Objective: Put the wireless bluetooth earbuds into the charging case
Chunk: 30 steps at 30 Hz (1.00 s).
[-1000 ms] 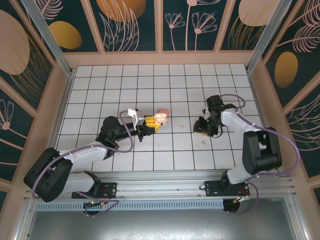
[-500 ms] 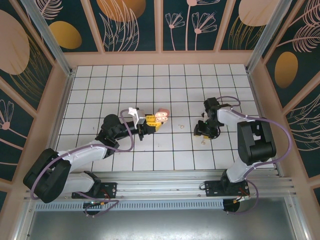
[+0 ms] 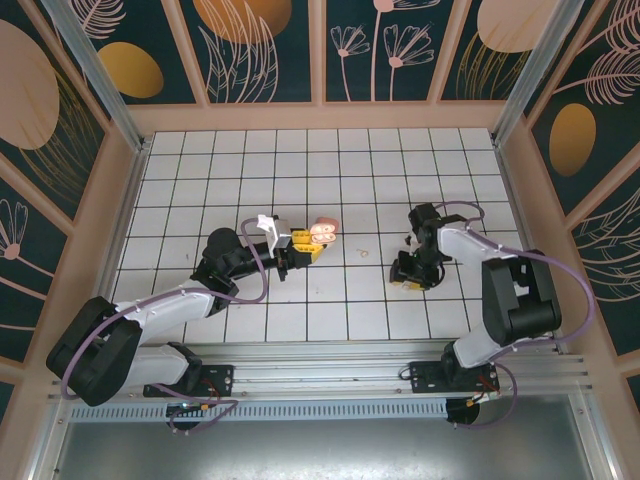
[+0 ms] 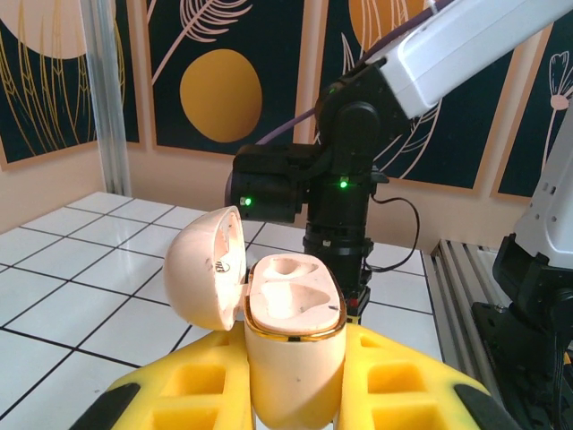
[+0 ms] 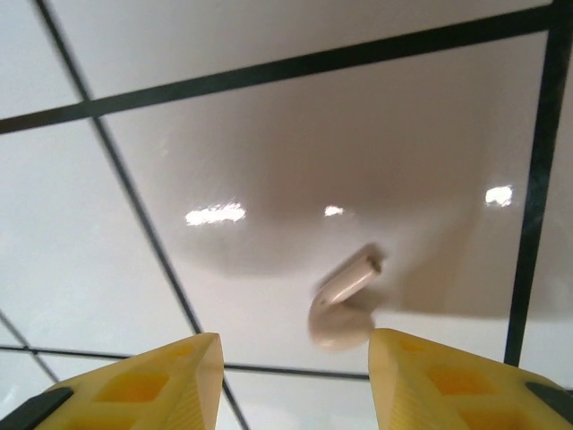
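Two robot arms work over a white tiled table (image 3: 300, 160). The left gripper (image 4: 295, 369) is clamped on the lower body of the charging case (image 4: 291, 309), holding it off the table with its lid (image 4: 208, 269) swung open to one side. Both pale wells inside are empty.

The right gripper (image 5: 294, 358) hangs low over a tile, its yellow fingers (image 5: 157, 381) partly spread and holding nothing. One earbud (image 5: 345, 305) lies on the glossy tile between them, nearer the right-hand finger than the left. From above, the right gripper (image 3: 408, 275) is well apart from the case (image 3: 322, 231), with a second small pale speck (image 3: 364, 253), probably the other bud, on the table between them.

I see trouble in the pickup. The bud is tiny, rounded and off-centre, so one finger would likely reach it first and skid it across the slick tile, or pinch its stem and flick it away. Even once gripped, a bud held at a skewed angle might not seat in its well, and a push there could shift the case in the left grip.
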### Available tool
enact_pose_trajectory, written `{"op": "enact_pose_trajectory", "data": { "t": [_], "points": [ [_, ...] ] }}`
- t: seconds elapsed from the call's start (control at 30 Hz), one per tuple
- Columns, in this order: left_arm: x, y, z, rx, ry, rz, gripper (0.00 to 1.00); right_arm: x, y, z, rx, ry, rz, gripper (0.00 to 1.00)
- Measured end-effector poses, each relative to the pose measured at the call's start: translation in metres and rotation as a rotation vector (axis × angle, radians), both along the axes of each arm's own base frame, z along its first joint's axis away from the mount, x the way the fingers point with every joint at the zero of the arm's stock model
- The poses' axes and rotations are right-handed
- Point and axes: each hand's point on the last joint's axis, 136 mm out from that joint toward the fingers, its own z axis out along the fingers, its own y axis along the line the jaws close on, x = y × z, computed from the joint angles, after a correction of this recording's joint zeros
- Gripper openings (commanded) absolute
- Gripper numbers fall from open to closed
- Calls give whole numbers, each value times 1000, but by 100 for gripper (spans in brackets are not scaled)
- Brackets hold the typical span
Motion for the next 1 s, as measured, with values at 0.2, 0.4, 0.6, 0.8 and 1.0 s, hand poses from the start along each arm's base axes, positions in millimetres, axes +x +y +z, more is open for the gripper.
{"op": "enact_pose_trajectory", "data": {
  "t": [0.2, 0.4, 0.6, 0.8, 1.0],
  "points": [
    [0, 0, 0, 0, 0, 0, 13, -5, -1, 6, 0, 0, -19, 47],
    [0, 0, 0, 0, 0, 0, 13, -13, -1, 0, -6, 24, -26, 44],
    [-1, 1, 1, 1, 1, 0, 13, -7, 12, -4, 29, 11, -15, 43],
    [-1, 1, -1, 8, 11, 1, 13, 1, 23, -7, 67, -6, -6, 42],
    [-1, 1, -1, 8, 11, 2, 14, 20, 31, 0, 93, -58, 1, 46]
  ]
}}
